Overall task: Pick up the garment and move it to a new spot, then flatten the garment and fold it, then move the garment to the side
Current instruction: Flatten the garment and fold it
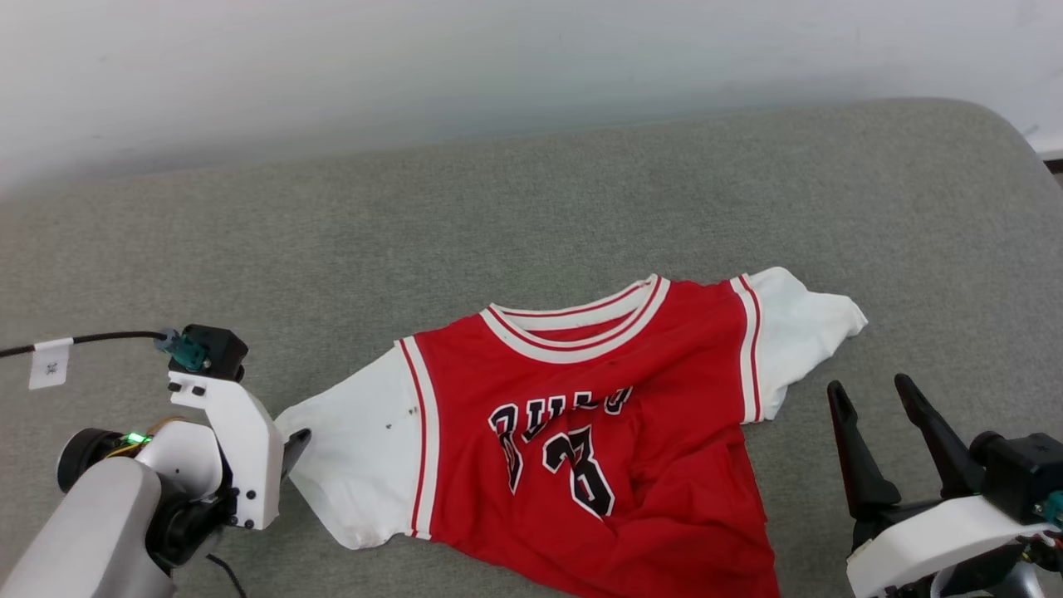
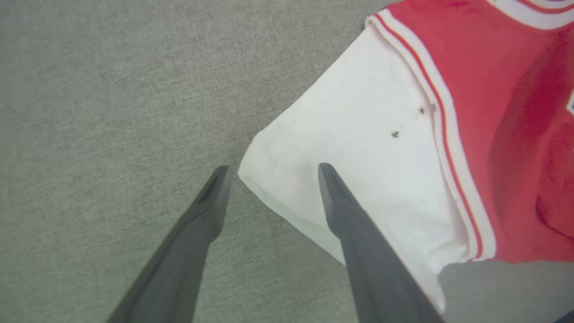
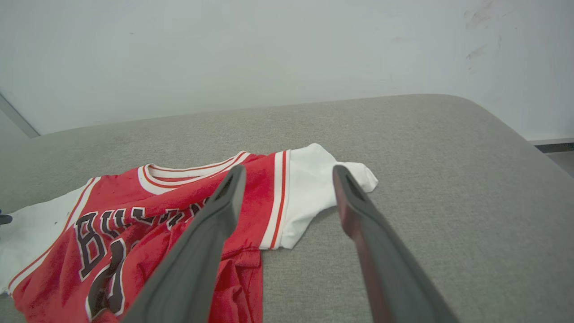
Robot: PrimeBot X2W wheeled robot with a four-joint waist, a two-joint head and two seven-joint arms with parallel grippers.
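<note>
Item under inspection: the garment (image 1: 581, 432), a red jersey T-shirt with white short sleeves, red-and-white striped collar and sleeve trim, and black white-outlined letters and a number 3 on the chest. In the head view it lies front up from the centre to the lower centre of the frame, on a grey fabric-covered surface (image 1: 531, 208). The collar points to the top of the frame, toward a plain white wall (image 1: 415, 66). The chest is fairly flat. The lower body is creased and bunched, and it runs off the bottom edge. One white sleeve (image 1: 365, 465) spreads toward the lower left and carries a few small dark specks. The other white sleeve (image 1: 797, 332) tapers toward the upper right.

The left gripper (image 2: 273, 169) has its two dark fingers spread wide and grips nothing. In the left wrist view one finger is over bare grey fabric and the other over the corner of the specked sleeve. Contact with the cloth cannot be judged.

The right gripper (image 1: 868, 386) is at the lower right of the head view. Its fingers are wide apart and point up the frame. It is over bare surface, near the garment's side edge but apart from it, and nothing is held.

A black cable (image 1: 108, 337) with a white tag runs in from the left edge.
</note>
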